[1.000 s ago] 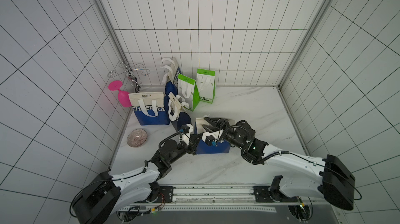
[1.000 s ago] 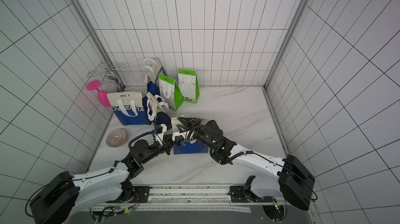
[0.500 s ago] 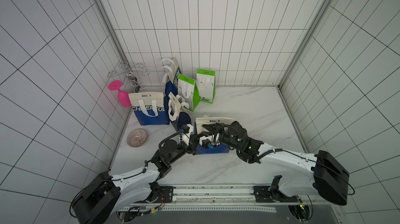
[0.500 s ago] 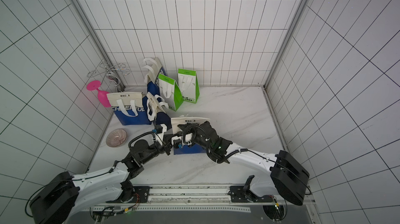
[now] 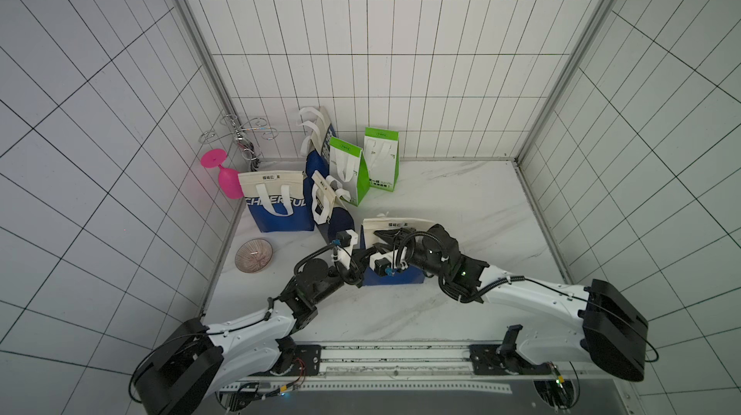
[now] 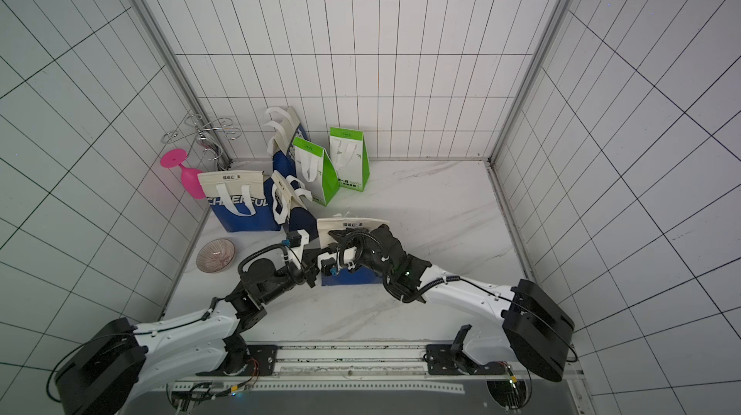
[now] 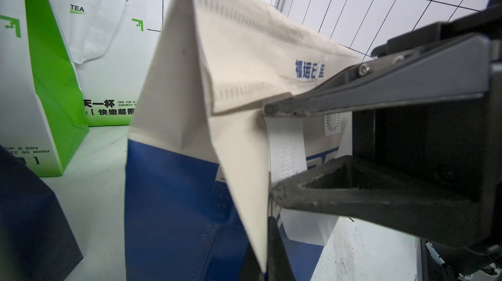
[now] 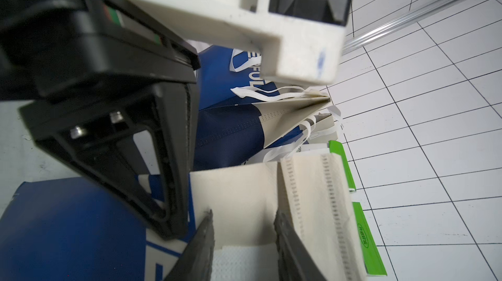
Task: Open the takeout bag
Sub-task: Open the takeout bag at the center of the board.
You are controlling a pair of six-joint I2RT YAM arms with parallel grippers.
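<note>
Our left claw (image 8: 173, 222) is clenched on the takeout bag (image 5: 395, 224), pinching the cream side fold at the bag's left edge. Our right claw (image 8: 243, 213) reaches in over the bag from the other side. Its jaws are parted and grip nothing, standing astride the cream front panel and the white handle strap (image 7: 285, 146), just under the folded-over top. The bag stands upright in the middle of the marble counter (image 5: 461, 208), blue below and cream above. Behind it stand a navy bag (image 5: 337, 218), a larger blue CHEERFUL bag (image 5: 276, 202) and two green tea bags (image 5: 348, 170). A ribbed bowl (image 5: 253, 255) sits well apart to the left.
</note>
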